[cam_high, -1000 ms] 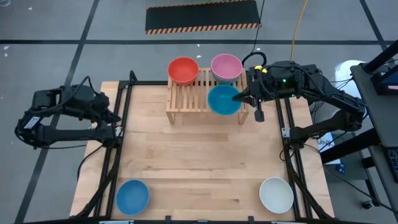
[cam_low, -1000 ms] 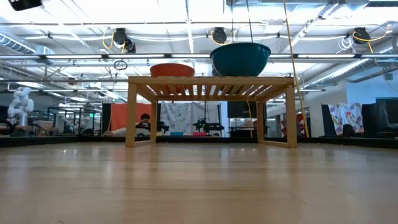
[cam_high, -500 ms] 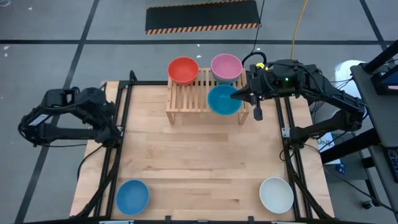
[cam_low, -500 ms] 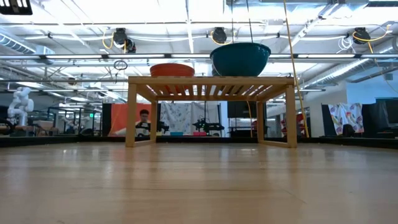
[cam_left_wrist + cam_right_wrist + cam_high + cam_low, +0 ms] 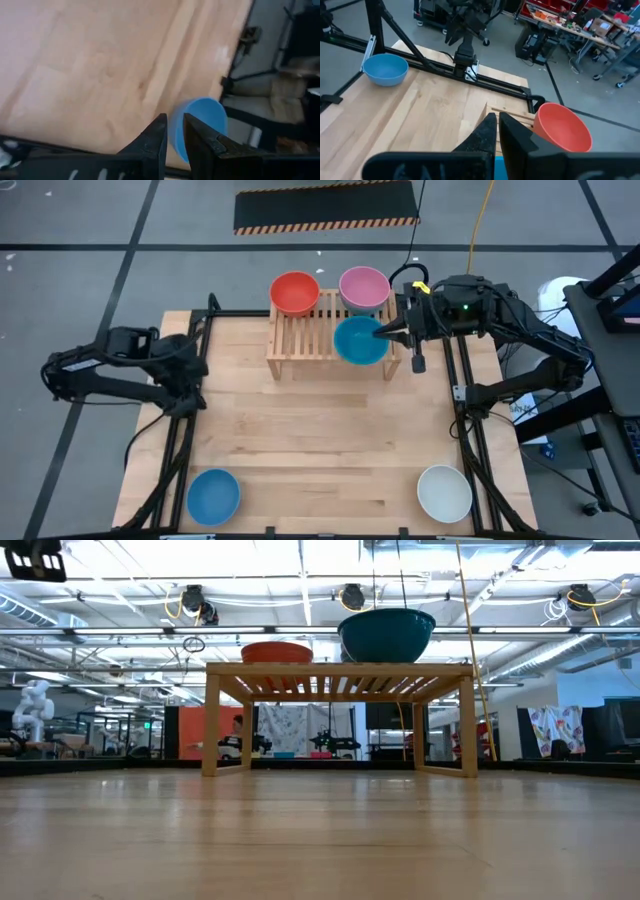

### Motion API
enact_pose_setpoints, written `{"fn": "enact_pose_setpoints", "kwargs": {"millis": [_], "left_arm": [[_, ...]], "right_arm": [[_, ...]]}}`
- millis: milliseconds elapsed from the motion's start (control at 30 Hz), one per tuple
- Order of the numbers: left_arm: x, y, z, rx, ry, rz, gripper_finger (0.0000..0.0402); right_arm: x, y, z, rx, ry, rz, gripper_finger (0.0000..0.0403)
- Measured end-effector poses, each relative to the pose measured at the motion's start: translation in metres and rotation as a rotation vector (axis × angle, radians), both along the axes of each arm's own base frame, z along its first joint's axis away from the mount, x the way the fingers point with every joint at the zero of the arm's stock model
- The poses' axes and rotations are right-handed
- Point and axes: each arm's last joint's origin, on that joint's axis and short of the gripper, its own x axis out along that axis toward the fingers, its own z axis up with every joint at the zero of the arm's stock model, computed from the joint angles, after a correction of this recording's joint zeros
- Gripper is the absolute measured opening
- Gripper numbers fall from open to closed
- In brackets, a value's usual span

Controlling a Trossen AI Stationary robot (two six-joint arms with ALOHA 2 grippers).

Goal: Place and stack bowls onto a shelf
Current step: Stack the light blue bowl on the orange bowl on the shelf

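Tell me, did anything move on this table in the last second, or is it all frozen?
Only the left arm moved: its end effector swung along the table's left edge toward the near side, fingers nearly closed and empty. The right end effector stayed at the teal bowl on the shelf. The red bowl, pink bowl, light blue bowl and white bowl did not shift.

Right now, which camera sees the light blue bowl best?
The high view: the whole light blue bowl sits unblocked at the table's near-left corner. The left wrist view hides part behind fingers, the right wrist view shows it far off, and the low view misses it.
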Motion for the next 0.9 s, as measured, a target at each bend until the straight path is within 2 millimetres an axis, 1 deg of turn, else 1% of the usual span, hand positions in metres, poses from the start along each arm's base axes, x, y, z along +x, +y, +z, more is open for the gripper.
{"fn": "enact_pose_setpoints", "kwargs": {"millis": [67, 167, 233, 467, 600, 767, 900], "left_arm": [[0.004, -0.002, 0.000, -0.026, 0.000, -0.033, 0.0050], [0.008, -0.003, -0.001, -0.027, 0.010, -0.068, 0.0013], [0.010, -0.004, -0.002, -0.028, 0.021, -0.074, 0.0008], [0.019, -0.003, -0.005, -0.020, 0.085, -0.004, 0.0033], [0.026, -0.003, -0.008, -0.046, 0.142, 0.040, 0.0049], [0.035, -0.006, -0.013, -0.051, 0.196, 0.019, 0.0068], [0.045, -0.015, -0.017, -0.036, 0.215, -0.054, 0.0073]], "right_arm": [[-0.001, 0.000, 0.000, -0.010, -0.001, 0.003, 0.0013], [-0.001, 0.000, 0.001, -0.012, -0.003, 0.005, 0.0013], [-0.002, 0.000, 0.001, -0.013, -0.004, 0.005, 0.0013], [-0.003, 0.001, 0.001, -0.014, -0.007, 0.005, 0.0013], [-0.003, 0.001, 0.001, -0.014, -0.007, 0.005, 0.0013], [-0.003, 0.001, 0.002, -0.014, -0.008, 0.005, 0.0013], [-0.004, 0.001, 0.002, -0.014, -0.010, 0.005, 0.0013]]}}
